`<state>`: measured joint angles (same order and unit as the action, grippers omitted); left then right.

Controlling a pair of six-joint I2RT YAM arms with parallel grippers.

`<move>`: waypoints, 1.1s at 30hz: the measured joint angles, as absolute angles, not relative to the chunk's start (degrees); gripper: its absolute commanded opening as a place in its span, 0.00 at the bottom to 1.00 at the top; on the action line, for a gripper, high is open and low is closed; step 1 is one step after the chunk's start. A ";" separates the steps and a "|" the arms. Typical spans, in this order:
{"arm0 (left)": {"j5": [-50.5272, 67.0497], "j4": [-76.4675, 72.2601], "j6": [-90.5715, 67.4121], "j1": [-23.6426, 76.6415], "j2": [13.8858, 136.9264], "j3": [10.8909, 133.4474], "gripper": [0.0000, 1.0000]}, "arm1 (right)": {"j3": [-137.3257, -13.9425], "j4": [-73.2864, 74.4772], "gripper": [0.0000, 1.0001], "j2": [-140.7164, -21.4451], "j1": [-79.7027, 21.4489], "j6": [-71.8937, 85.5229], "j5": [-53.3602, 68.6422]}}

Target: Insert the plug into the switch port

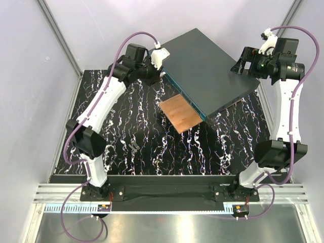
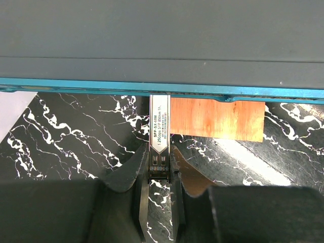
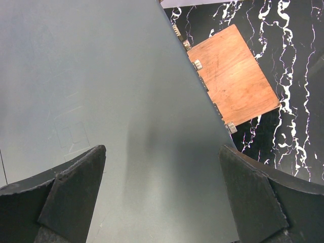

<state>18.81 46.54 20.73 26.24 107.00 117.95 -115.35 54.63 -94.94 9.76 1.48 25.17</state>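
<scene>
Left fingers (image 2: 142,192) pinch plug (image 2: 159,126) at near latch end; far nose touches teal face (image 2: 76,84) of box (image 2: 162,40), port itself hidden. Looks small, light, rigid, slippery metal shell: best gripped by sides, pushed straight. Right fingers (image 3: 76,197) spread over box top, contact unclear.

The left arm (image 1: 104,98) and the right arm (image 1: 287,104) are built alike, with white shell links between black joint housings. A purple cable (image 1: 132,35) loops loosely along each arm, down to a black base (image 1: 96,191) with a small red-marked board (image 1: 105,206) beside it. A white bracket (image 1: 158,55) sits at each wrist. The fingers (image 2: 124,174) are matte black wedges with rough, scuffed edges.
</scene>
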 measured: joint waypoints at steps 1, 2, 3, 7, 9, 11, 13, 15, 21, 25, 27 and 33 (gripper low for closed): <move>18.81 46.59 20.73 26.24 107.00 117.95 0.00 | -115.35 54.63 1.00 -94.94 9.76 1.48 25.17; 18.81 46.59 20.73 26.24 107.00 117.97 0.00 | -115.33 54.61 1.00 -94.94 9.76 1.48 25.17; 18.81 46.59 20.73 26.24 107.00 117.99 0.00 | -115.33 54.59 1.00 -94.91 9.76 1.48 25.17; 18.81 46.61 20.78 26.24 107.18 118.02 0.00 | -115.13 54.30 1.00 -94.89 9.76 1.48 25.23; 18.81 46.59 20.88 26.24 107.39 118.02 0.00 | -115.09 54.24 1.00 -94.89 9.76 1.45 25.39; 18.81 46.63 21.04 26.24 107.53 118.02 0.00 | -115.04 54.13 1.00 -94.89 9.76 1.45 25.54; 18.81 46.59 21.10 26.24 107.57 117.91 0.00 | -114.91 53.91 1.00 -94.89 9.76 1.45 25.71; 18.81 46.48 21.15 26.24 107.57 117.62 0.00 | -114.80 53.74 1.00 -94.89 9.76 1.43 25.91; 18.81 46.57 21.15 26.24 107.77 117.60 0.00 | -114.58 53.36 1.00 -94.87 9.78 1.43 26.22; 18.81 46.61 21.12 26.24 108.57 118.39 0.00 | -114.34 53.15 1.00 -94.74 9.78 1.43 26.22; 18.81 46.61 21.12 26.24 109.14 118.89 0.00 | -114.19 53.01 1.00 -94.67 9.78 1.43 26.22; 18.81 47.03 21.10 26.17 109.89 119.31 0.00 | -114.13 52.95 1.00 -94.63 9.78 1.41 26.22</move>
